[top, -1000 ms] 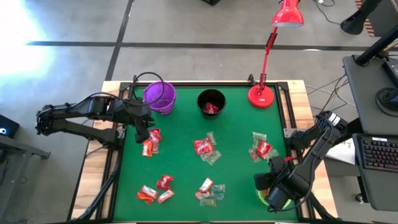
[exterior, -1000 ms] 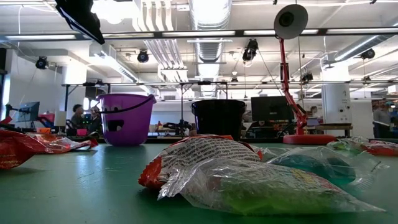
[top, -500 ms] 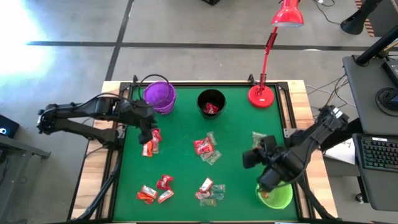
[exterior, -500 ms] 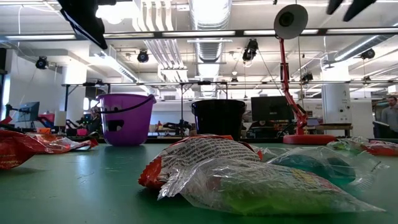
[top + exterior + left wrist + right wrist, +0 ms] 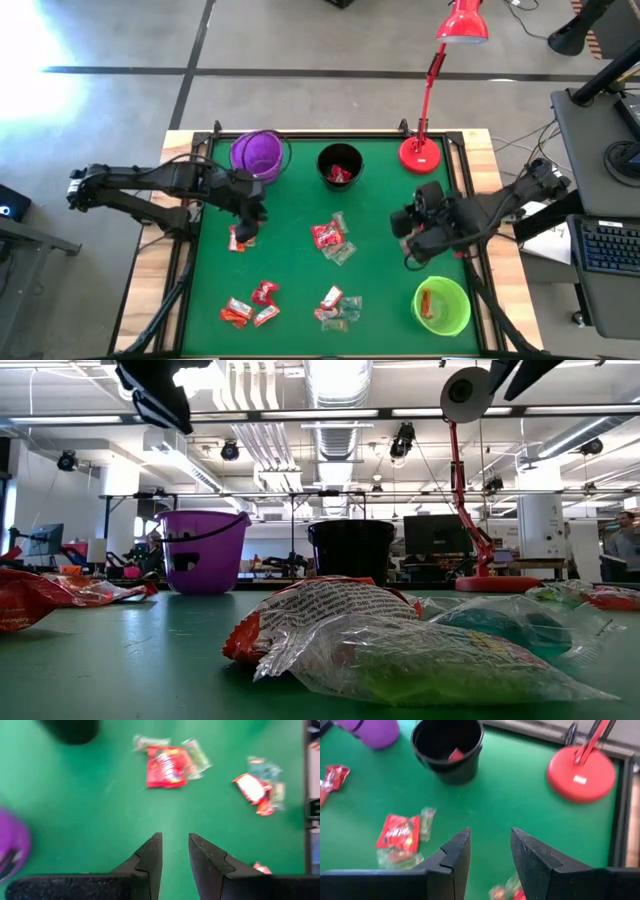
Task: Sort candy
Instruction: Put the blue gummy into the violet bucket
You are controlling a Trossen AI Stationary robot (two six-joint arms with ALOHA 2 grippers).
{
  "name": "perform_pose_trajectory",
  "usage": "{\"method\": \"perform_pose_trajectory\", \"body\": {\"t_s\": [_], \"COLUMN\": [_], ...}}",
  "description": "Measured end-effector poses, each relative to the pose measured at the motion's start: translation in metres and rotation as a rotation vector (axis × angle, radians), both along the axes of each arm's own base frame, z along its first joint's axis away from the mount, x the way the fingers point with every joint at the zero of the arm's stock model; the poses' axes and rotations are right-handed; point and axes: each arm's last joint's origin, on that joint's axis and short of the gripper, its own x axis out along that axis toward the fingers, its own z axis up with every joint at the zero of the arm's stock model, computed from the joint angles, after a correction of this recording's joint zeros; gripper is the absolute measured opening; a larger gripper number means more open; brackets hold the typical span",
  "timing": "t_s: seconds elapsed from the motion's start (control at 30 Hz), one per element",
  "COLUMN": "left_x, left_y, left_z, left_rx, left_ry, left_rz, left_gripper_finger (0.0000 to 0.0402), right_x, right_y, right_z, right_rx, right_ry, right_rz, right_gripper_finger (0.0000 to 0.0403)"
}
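Observation:
Candy lies in small heaps on the green mat: one at the left [image 5: 238, 240], one in the middle [image 5: 332, 240], two near the front [image 5: 250, 305] [image 5: 337, 308]. The black cup [image 5: 340, 165] holds red candy. The green cup [image 5: 441, 305] holds an orange piece [image 5: 425, 303]. The purple cup [image 5: 257, 153] stands at the far left. My left gripper [image 5: 250, 218] [image 5: 175, 837] hovers open above the left heap, nothing between its fingers. My right gripper [image 5: 403, 228] [image 5: 490, 832] hovers open above the mat's right part and partly hides the candy beneath it.
A red desk lamp stands on its round base [image 5: 420, 153] at the far right, with its arm rising over the far edge. A black frame rail [image 5: 465, 200] borders the mat. Bare mat lies between the heaps and in front of the cups.
My right gripper has risen from over the green cup and swung toward the far edge and the table's left, its wrist turning; the green cup with an orange piece in it now shows. My left gripper has moved a little toward the table's right and down, over the left heap.

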Motion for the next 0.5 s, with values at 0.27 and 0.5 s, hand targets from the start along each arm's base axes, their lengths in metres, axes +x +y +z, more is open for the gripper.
{"method": "perform_pose_trajectory", "body": {"t_s": [0.27, 0.5], "left_x": [0.036, 0.062], "left_y": [-0.026, -0.045], "left_z": [-0.012, -0.032], "left_rx": [-0.028, -0.072], "left_ry": [-0.073, -0.004], "left_rz": [-0.087, -0.084], "left_gripper_finger": [0.0077, 0.0077], "right_x": [-0.017, -0.027], "right_y": [-0.035, -0.05], "right_z": [0.019, 0.028], "right_rx": [-0.032, -0.065], "right_ry": [0.021, 0.006], "right_rz": [0.026, 0.008], "right_gripper_finger": [0.0128, 0.0127]}}
